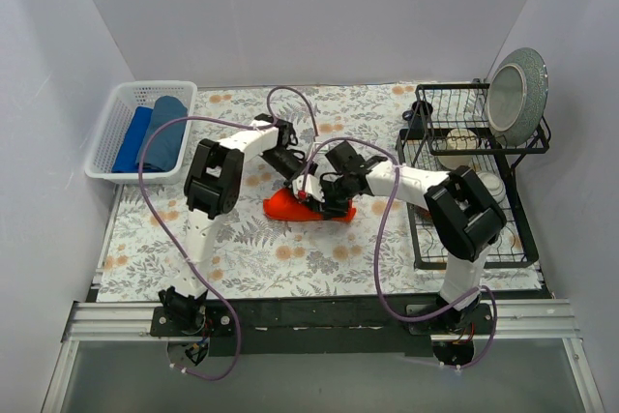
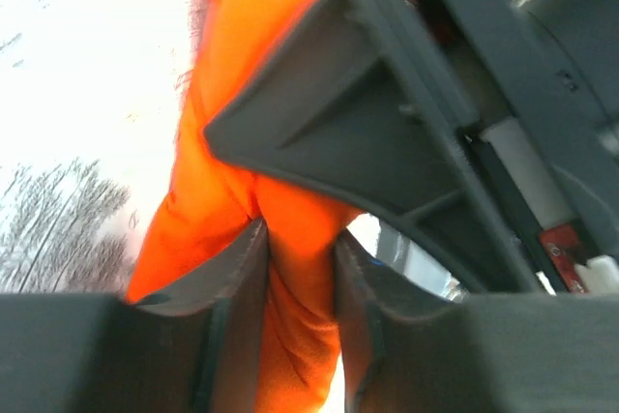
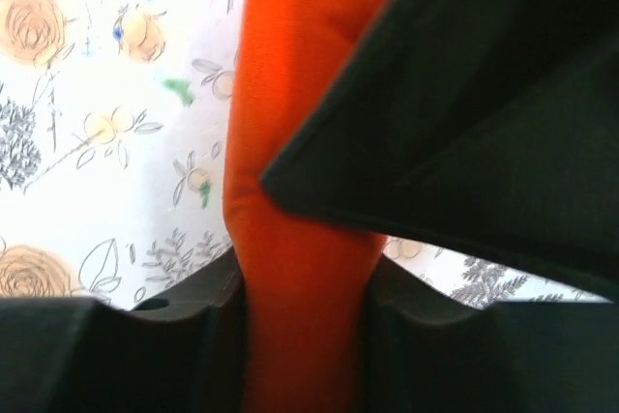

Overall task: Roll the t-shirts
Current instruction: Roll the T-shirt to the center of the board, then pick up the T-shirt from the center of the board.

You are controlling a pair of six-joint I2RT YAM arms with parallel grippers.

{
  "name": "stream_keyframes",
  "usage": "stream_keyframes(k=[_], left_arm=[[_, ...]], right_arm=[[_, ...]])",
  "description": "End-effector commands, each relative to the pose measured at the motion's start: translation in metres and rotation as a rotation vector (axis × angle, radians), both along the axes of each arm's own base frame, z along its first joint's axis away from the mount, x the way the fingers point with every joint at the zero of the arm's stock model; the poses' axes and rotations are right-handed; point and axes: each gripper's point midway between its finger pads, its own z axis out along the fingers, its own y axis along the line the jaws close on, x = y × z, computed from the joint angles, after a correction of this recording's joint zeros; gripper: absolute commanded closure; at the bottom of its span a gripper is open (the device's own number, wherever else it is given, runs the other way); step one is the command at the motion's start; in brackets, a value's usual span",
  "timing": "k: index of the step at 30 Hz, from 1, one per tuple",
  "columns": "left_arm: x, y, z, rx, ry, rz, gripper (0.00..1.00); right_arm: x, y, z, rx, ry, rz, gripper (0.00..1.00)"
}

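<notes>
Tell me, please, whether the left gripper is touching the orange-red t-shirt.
Touching. The left wrist view shows the orange-red t-shirt pinched between the fingers of the left gripper, fabric pressed against both with no gap.

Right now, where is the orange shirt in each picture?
Top external: shirt in the middle, bunched up.
Left wrist: shirt runs down the centre, pinched in the left gripper.
Right wrist: shirt runs down the centre, pinched in the right gripper.
Shared landmark: the floral cloth beneath it.
</notes>
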Motion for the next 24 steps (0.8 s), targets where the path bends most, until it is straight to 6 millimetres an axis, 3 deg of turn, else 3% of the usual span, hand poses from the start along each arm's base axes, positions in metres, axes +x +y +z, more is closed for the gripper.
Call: stream_keyframes(k=[1,2,3,4,5,6,7,8,9,10,11,12,13,14,16,20,24], left_arm=[[0.056,0.031,0.027,0.095,-0.103,0.273,0.65],[0.068,0.036,0.034,0.111,-0.134,0.335,0.63],[0.087,0.038,0.059,0.105,-0.207,0.437,0.60],[0.098,0.047,0.071,0.105,-0.246,0.499,0.59],[0.097,0.053,0.071,0.134,-0.252,0.556,0.56],[0.109,0.055,0.110,0.082,-0.394,0.620,0.54],[0.110,0.057,0.125,0.075,-0.384,0.700,0.53],[0.101,0.062,0.121,0.093,-0.373,0.754,0.52],[0.108,0.063,0.138,0.047,-0.428,0.816,0.50],[0.093,0.064,0.168,-0.015,-0.406,0.879,0.44],[0.085,0.063,0.172,-0.040,-0.397,0.896,0.42],[0.074,0.062,0.162,-0.060,-0.357,0.913,0.41],[0.060,0.060,0.174,-0.099,-0.293,0.938,0.40],[0.055,0.058,0.170,-0.100,-0.256,0.945,0.40],[0.042,0.056,0.148,-0.064,-0.205,0.953,0.40],[0.036,0.062,0.113,0.016,-0.150,0.996,0.40],[0.032,0.062,0.092,0.094,-0.051,1.022,0.40]], right_arm=[[-0.010,0.008,-0.002,0.004,0.186,-0.027,0.67],[-0.011,0.008,-0.001,0.021,0.245,-0.062,0.71],[-0.014,0.007,-0.005,0.015,0.288,-0.076,0.77],[-0.012,0.010,-0.002,0.025,0.309,-0.087,0.80],[-0.013,0.013,0.002,0.046,0.346,-0.096,0.82],[-0.016,0.014,-0.001,0.040,0.398,-0.123,0.88],[-0.016,0.017,0.003,0.047,0.427,-0.133,0.92],[-0.019,0.021,0.006,0.068,0.472,-0.137,0.97],[-0.022,0.022,0.004,0.067,0.530,-0.177,0.99],[-0.020,0.026,0.005,0.090,0.547,-0.189,0.99],[-0.021,0.029,0.009,0.121,0.593,-0.200,0.99],[-0.023,0.032,0.009,0.134,0.630,-0.212,0.99],[-0.022,0.034,0.011,0.146,0.694,-0.265,0.99],[-0.023,0.040,0.017,0.195,0.733,-0.255,0.99],[-0.023,0.044,0.021,0.223,0.824,-0.301,0.99],[-0.020,0.054,0.031,0.312,0.982,-0.341,0.99],[-0.016,0.058,0.031,0.340,1.079,-0.386,0.99]])
